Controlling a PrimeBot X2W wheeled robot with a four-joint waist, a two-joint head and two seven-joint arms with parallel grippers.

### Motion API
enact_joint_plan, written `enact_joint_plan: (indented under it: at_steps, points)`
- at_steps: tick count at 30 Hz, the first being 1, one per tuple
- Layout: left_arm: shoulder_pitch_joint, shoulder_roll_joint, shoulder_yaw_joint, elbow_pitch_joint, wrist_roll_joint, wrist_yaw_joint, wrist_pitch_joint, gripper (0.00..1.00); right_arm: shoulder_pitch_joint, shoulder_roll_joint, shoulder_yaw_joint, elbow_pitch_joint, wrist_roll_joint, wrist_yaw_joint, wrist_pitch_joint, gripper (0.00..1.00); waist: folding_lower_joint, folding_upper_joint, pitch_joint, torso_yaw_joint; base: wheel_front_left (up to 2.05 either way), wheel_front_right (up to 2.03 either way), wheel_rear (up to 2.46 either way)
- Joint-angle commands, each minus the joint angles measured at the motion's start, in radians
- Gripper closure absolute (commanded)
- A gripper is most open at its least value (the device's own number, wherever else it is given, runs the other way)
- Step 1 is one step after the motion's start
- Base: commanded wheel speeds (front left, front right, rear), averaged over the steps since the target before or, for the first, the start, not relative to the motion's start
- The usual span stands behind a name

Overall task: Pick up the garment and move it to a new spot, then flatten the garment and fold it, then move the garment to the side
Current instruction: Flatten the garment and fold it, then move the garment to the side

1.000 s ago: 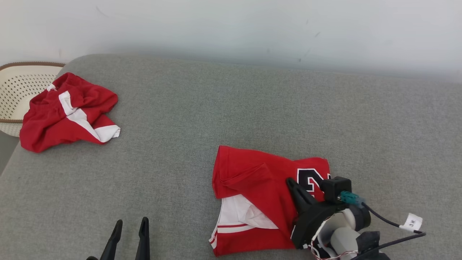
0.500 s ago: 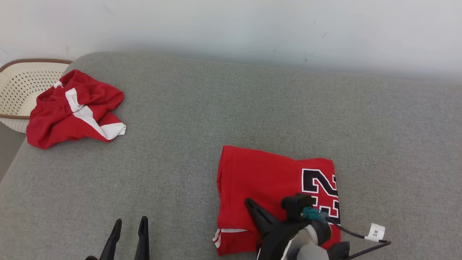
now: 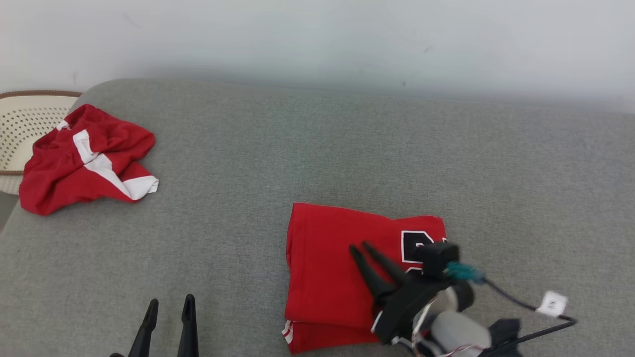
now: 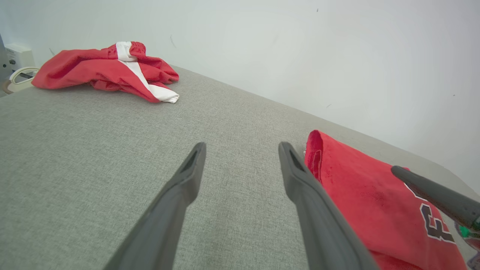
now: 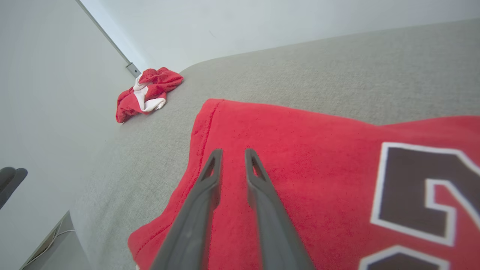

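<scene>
Dark fingers of the right gripper are seen slightly parted, nothing between them, over the folded red garment, which is laid flat on the grey cushion near its front edge. The left gripper is held wide open over bare cushion to the left, and a crumpled red-and-white cloth is seen far off beside a perforated basket.

Plain room set up for laundry folding.
Grey fabric-covered surface against a white wall, perforated cream laundry basket beside it, folded red jersey and crumpled shorts on top.
</scene>
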Motion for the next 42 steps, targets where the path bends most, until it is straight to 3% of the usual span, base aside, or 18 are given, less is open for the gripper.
enact_joint_plan:
  at_steps: [1, 9, 14, 40, 42]
  points:
    - [0.014, -0.002, 0.007, -0.007, 0.008, 0.003, -0.005, 0.00, -0.006, -0.019, -0.033, -0.011, -0.014, -0.001, -0.001, 0.00, 0.0000, 0.0000, -0.002, -0.011, 0.00, 0.00, 0.00]
    - [0.031, 0.000, 0.037, -0.023, 0.030, 0.007, -0.005, 0.00, 0.041, -0.102, -0.280, -0.060, -0.118, -0.001, -0.001, 0.00, 0.0000, 0.0000, -0.012, -0.038, 0.00, 0.00, 0.00]
    - [0.038, -0.003, 0.047, -0.026, 0.038, 0.006, -0.005, 0.00, 0.079, -0.129, -0.343, -0.031, -0.129, -0.001, 0.005, 0.00, 0.0000, 0.0000, -0.017, -0.048, 0.00, 0.00, 0.00]
    - [0.029, -0.017, 0.042, 0.003, 0.049, -0.015, -0.005, 0.00, 0.141, -0.093, -0.273, 0.006, 0.011, -0.001, 0.209, 0.00, 0.0000, 0.0000, -0.009, -0.050, 0.00, 0.00, 0.00]
    - [0.027, -0.017, 0.044, 0.003, 0.049, -0.016, -0.005, 0.00, 0.135, -0.089, -0.256, 0.018, 0.021, -0.001, 0.223, 0.21, 0.0000, 0.0000, -0.005, -0.051, 0.00, 0.00, 0.00]
